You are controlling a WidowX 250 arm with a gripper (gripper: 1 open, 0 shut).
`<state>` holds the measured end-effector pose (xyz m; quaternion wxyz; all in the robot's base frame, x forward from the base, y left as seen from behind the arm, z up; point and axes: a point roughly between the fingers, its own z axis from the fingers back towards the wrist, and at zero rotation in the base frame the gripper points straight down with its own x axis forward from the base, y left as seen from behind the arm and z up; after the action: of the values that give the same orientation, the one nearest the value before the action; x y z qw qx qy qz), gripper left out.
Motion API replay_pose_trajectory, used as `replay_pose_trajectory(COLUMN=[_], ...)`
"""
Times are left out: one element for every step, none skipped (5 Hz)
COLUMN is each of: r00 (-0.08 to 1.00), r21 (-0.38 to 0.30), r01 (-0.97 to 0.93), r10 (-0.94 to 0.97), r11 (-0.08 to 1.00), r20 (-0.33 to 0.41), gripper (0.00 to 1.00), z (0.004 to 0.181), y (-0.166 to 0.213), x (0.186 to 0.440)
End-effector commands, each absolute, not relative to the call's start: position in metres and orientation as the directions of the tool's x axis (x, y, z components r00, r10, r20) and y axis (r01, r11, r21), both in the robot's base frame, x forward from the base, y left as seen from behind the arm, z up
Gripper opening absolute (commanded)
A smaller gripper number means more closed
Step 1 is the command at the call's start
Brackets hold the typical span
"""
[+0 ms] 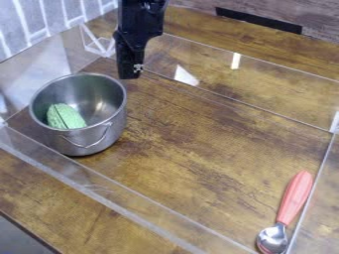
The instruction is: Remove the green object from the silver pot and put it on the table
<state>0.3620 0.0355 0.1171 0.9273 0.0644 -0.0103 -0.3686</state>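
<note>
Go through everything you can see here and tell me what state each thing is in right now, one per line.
pincer: shut, holding nothing, above the table beside the pot
green object: lying inside the silver pot, not yet removed
silver pot: upright on the table, uncovered
red-handled spoon: lying flat on the table, far from the pot, untouched
table: dark wood-grain top, bordered by clear walls

Small, soft, low-resolution view, evenly and brightly lit. White glare streaks on clear acrylic walls point(236, 62) and sheen on dark brown wood-grain tabletop point(212, 139). Bright reflections inside shiny round steel pot point(79, 111). Faint shadow beside pot. Slight blur throughout.
</note>
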Motion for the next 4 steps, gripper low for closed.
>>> replay_pose_trajectory(r00=[0.738, 0.776, 0.679, 0.572], r21=[0.215, 0.246, 0.258, 0.280], r01=[0.655, 0.603, 0.700, 0.777], r10=[-0.674, -0.629, -0.733, -0.818], r11=[0.724, 0.759, 0.666, 0.564], r20=[0.025, 0.039, 0.053, 0.058], gripper=[0.00, 0.00, 1.00, 1.00], z=[0.153, 0.157, 0.151, 0.143], y=[0.029, 0.038, 0.056, 0.090], x=[0.355, 0.345, 0.333, 0.314])
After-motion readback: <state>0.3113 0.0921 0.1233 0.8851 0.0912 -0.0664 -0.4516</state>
